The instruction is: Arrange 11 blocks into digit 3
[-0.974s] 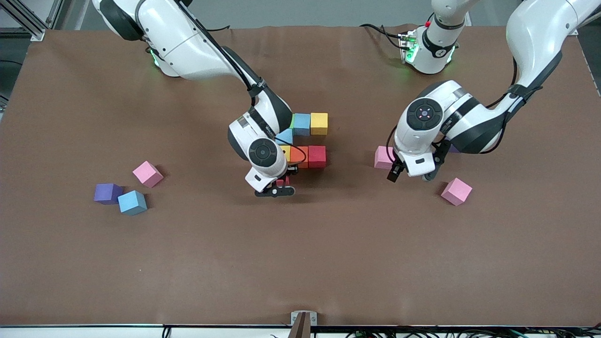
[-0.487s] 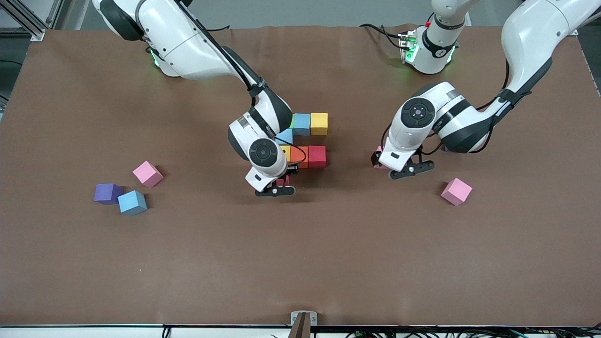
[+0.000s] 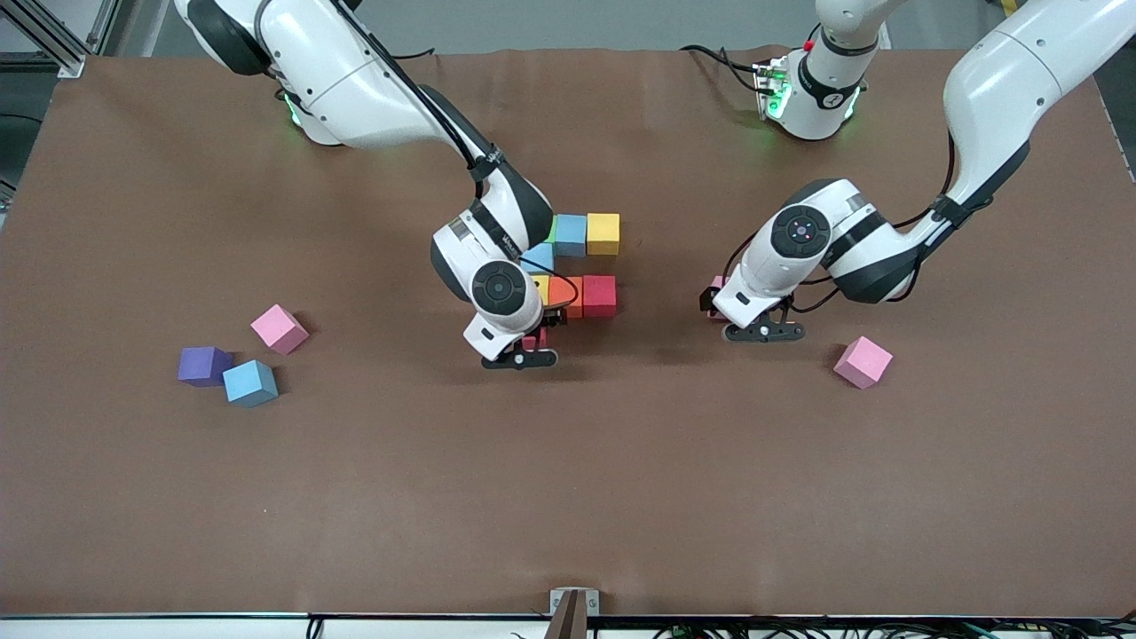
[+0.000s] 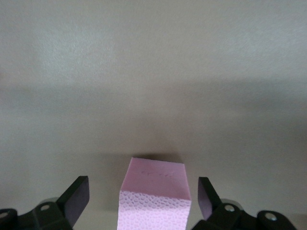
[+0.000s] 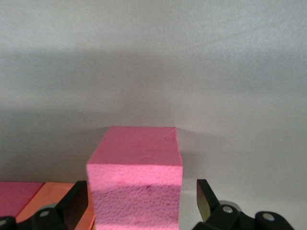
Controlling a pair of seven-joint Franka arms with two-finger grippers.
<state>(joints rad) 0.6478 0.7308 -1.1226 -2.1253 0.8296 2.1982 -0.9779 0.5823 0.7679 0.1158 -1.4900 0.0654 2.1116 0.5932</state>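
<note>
While a second ago it gripped, right end effector (image 5: 139,201) now spread around pink block (image 5: 135,177), left end effector (image 4: 144,199) lowered, spread astride pale pink block (image 4: 153,196)

Both arms wore glossy white shells broken by black joint bands, with black cables clipped along the forearms. Round dark caps marked the wrists, green lights glowed at the bases, and the fingers were black with small silver screws.
</note>
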